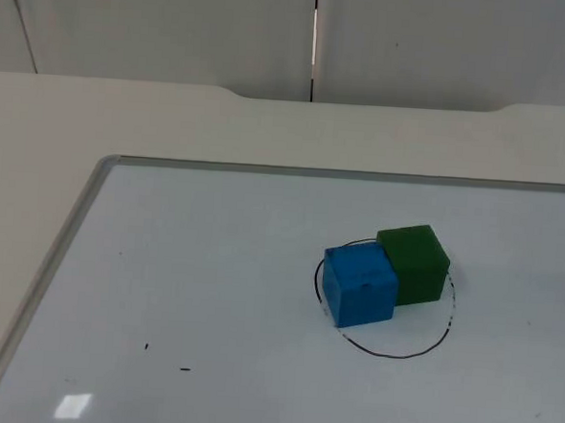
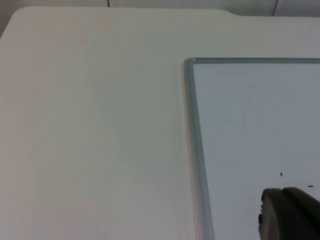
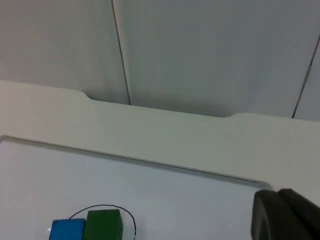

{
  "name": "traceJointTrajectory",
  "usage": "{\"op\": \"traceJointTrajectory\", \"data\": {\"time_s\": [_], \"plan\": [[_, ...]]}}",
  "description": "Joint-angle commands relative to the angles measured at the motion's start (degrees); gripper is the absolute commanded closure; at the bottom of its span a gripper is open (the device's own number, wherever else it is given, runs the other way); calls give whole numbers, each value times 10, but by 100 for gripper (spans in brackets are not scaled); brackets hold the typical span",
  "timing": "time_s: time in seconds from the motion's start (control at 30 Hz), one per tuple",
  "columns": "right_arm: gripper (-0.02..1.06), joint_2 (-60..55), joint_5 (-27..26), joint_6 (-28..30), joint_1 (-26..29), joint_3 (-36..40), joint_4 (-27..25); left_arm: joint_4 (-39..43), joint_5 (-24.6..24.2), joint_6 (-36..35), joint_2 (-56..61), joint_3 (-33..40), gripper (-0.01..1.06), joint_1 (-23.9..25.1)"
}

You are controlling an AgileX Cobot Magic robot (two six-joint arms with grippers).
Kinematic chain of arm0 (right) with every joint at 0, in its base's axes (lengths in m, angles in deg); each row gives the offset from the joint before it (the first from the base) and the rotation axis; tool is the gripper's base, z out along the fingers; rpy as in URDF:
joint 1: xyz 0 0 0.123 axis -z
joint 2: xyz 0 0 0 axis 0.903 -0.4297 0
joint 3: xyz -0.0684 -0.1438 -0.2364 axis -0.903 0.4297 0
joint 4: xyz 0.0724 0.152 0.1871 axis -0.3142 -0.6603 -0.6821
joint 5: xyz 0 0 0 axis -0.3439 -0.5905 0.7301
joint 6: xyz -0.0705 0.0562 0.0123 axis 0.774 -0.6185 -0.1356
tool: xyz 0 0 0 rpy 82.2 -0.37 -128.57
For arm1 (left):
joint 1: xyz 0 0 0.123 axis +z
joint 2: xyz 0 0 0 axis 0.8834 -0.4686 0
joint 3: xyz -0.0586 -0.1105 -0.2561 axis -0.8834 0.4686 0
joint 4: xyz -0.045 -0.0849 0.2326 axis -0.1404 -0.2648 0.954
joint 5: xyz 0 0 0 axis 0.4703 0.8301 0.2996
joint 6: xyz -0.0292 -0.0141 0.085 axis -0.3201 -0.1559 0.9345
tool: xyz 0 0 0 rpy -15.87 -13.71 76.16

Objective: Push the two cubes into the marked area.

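The left pincer (image 2: 287,215) hangs above the corner region of the whiteboard (image 1: 210,293) lying on the tabletop (image 1: 173,123); it is shut. The right pincer (image 3: 285,215) hangs near the board's far edge, also shut. The blue cube (image 1: 359,285) and the green cube (image 1: 414,264) sit touching, side by side, within the hand-drawn black circle (image 1: 389,353), the green one reaching its far rim.

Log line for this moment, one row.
blue cube: in marked circle, touching green cube | arms: back off whiteboard
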Motion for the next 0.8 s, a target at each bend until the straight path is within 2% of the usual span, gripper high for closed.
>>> {"op": "traceJointTrajectory", "data": {"time_s": [0.0, 0.13, 0.27, 0.47, 0.6, 0.77], "plan": [[104, 36, 13, 3, 3, 23, -4, 1, 8, -3, 2, 2, 105, -2], [104, 82, 33, 3, 3, 51, -14, 1, 8, -3, 2, 2, 105, -2], [104, 133, 81, 3, 3, 72, -16, 1, 8, -3, 2, 2, 105, -2], [104, 186, 123, 3, 3, 97, -17, 1, 8, -3, 2, 2, 105, -2], [104, 232, 182, 3, 3, 110, -17, 1, 8, -3, 2, 2, 105, -2], [104, 283, 205, 8, 3, 124, -17, 1, 8, -3, 2, 2, 105, -2]]}}
